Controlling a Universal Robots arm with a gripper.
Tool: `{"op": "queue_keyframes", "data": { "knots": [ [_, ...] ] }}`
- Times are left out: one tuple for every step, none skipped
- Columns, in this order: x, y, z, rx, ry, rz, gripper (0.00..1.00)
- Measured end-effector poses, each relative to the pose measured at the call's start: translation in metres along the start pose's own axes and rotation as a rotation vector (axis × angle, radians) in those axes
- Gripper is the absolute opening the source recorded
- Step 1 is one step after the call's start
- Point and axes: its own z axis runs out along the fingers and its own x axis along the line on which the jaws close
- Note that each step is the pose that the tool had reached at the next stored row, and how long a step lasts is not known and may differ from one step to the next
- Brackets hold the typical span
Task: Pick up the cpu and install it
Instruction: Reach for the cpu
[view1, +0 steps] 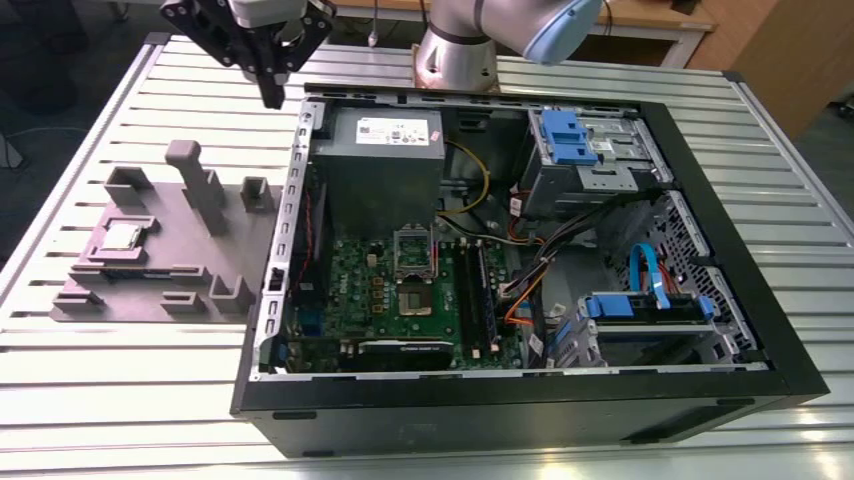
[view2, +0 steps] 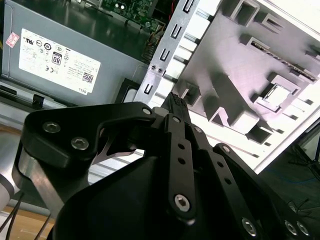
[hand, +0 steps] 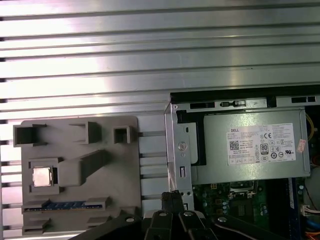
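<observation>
The cpu (view1: 123, 235) is a small silvery square lying flat in a pocket of the grey fixture (view1: 200, 260), on the exterior view's left beside the open computer case. In both wrist views it shows in the same pocket: cpu (hand: 41, 176), cpu (view2: 279, 93). My gripper (view1: 274, 97) hangs high over the case's far left corner, well apart from the chip. Its black fingers are shut with nothing between them, as the gripper (hand: 172, 200) and gripper (view2: 175, 101) show. The green motherboard (view1: 400, 290) lies inside the case with its square socket (view1: 416, 303) uncovered.
The black case (view1: 534, 400) holds a grey power supply (view1: 380, 150), drive cages with blue latches (view1: 567, 135) and loose cables (view1: 534, 270). Upright posts (view1: 200, 185) rise from the fixture. A memory stick (hand: 65, 204) lies in a fixture slot. Everything rests on a ribbed aluminium table (view1: 134, 390).
</observation>
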Motion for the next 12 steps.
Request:
{"op": "queue_keyframes", "data": {
  "knots": [
    [0.0005, 0.0, 0.0, 0.0, -0.0001, 0.0, 0.1],
    [0.0011, -0.0001, 0.0, 0.0, -0.0001, 0.0, 0.1],
    [0.0017, -0.0001, 0.0, 0.0, 0.0, 0.0, 0.1],
    [0.0022, -0.0002, -0.0001, 0.0001, 0.0, 0.0, 0.1],
    [0.0028, -0.0002, 0.0, 0.0, 0.0, 0.0, 0.1],
    [0.0034, -0.0003, 0.0, 0.0, 0.0, 0.0, 0.1],
    [0.004, -0.0003, 0.0, 0.0, 0.0, 0.0, 0.1],
    [0.0045, -0.0003, 0.0, 0.0, 0.0, 0.0, 0.1],
    [0.005, -0.0004, -0.0001, 0.0, 0.0, 0.0, 0.1],
    [0.0055, -0.0004, -0.0001, 0.0, -0.0001, 0.0, 0.1],
    [0.006, -0.0005, -0.0001, 0.0, 0.0, 0.0, 0.1],
    [0.0065, -0.0005, -0.0001, 0.0, 0.0, 0.0, 0.1]
  ]
}}
